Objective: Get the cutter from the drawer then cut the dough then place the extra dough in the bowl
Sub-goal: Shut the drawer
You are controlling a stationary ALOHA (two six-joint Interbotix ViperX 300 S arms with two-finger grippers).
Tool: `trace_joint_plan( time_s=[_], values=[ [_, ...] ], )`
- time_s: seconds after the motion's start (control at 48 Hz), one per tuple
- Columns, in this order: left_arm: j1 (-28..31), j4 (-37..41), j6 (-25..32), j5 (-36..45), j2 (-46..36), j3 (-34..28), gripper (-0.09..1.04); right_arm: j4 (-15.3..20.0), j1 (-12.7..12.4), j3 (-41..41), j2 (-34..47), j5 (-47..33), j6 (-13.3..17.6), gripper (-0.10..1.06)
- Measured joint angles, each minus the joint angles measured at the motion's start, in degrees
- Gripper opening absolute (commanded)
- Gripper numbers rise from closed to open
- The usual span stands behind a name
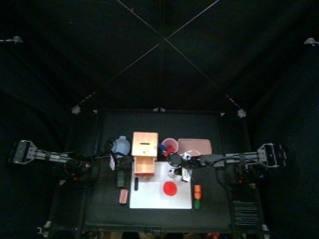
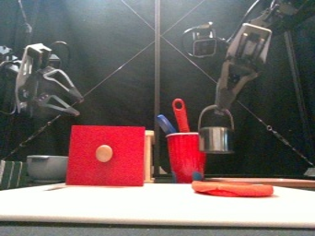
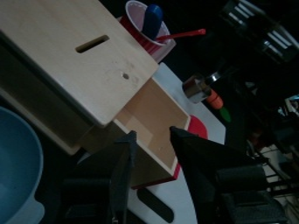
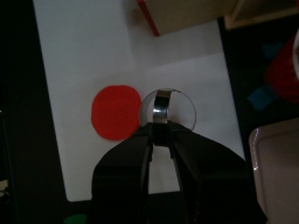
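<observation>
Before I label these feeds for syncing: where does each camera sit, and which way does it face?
Top: high above, looking down at the white board; both arms enter sideways.
Front: table-height at front edge, level toward the drawer front; both arms above.
Left wrist: left arm, facing the wooden box; open left end effector.
Right wrist: above the dough; right end effector grips the cutter.
Shared: front and right wrist show dough.

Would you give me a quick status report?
Right end effector shut on cutter, above board beside dough. Left end effector open at open drawer. Nothing between cutter and dough.
</observation>
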Motion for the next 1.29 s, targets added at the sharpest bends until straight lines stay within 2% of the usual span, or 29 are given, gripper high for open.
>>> trace_joint_plan(
  time_s=[0.25,0.583,0.75,0.833,0.938,1.042,1.167,1.292],
  values=[
    [0.79,-0.18,-0.09,-0.44,-0.09,-1.85,0.77,0.18,-0.53,2.64,1.58,-1.85,0.00,0.59],
    [3.34,-0.18,-0.09,-0.97,0.00,-2.81,0.77,-0.09,-0.79,2.72,1.58,-2.02,-0.09,0.76],
    [6.94,-0.18,0.00,-0.97,0.00,-4.22,0.76,-1.41,-0.97,2.11,-0.62,-2.02,-0.70,0.76],
    [10.90,-0.18,0.00,-0.97,0.44,-5.80,0.75,-2.99,-0.97,1.14,-2.46,-2.90,-0.62,0.75],
    [15.91,-0.18,0.00,-0.79,2.11,-7.56,0.67,-6.15,-0.70,-0.35,-2.72,-7.91,-0.26,0.75],
    [19.95,-0.26,-0.09,-0.26,4.66,-9.58,0.54,-7.56,-0.35,-2.29,-0.44,-13.45,-0.26,0.71],
    [23.47,-0.79,-0.18,0.00,10.20,-13.27,0.38,-9.14,1.14,-6.06,4.39,-17.40,-0.62,0.57],
    [24.70,-1.67,-0.09,0.53,16.44,-16.61,0.32,-10.55,2.37,-10.37,9.40,-18.11,-0.35,0.46]
  ],
)
